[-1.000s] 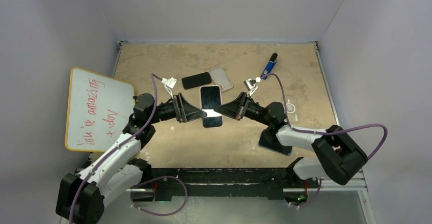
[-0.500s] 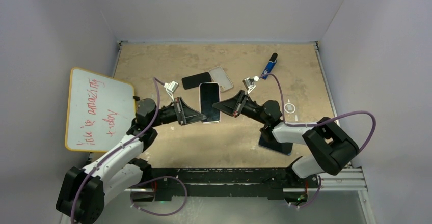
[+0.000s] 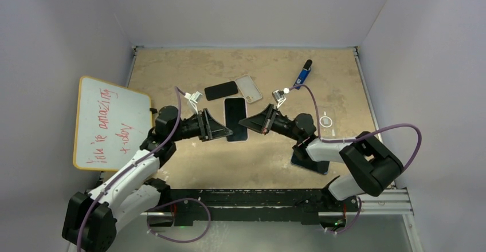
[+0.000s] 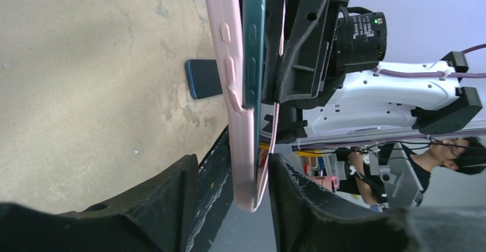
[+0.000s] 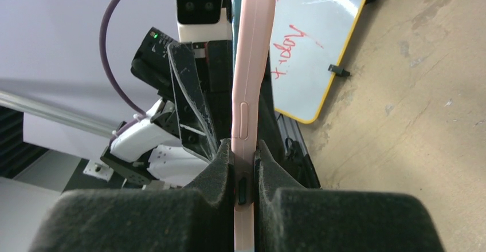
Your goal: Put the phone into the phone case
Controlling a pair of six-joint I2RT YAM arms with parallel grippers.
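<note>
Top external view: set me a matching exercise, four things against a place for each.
Things:
1 whiteboard
2 marker
3 pink case
4 black phone

Places:
A flat on the table, beside a clear case
B clamped in the right end effector
C at the table's left edge
D far side of the table, right of centre

Pairs: 1-C, 2-D, 3-B, 4-A
</note>
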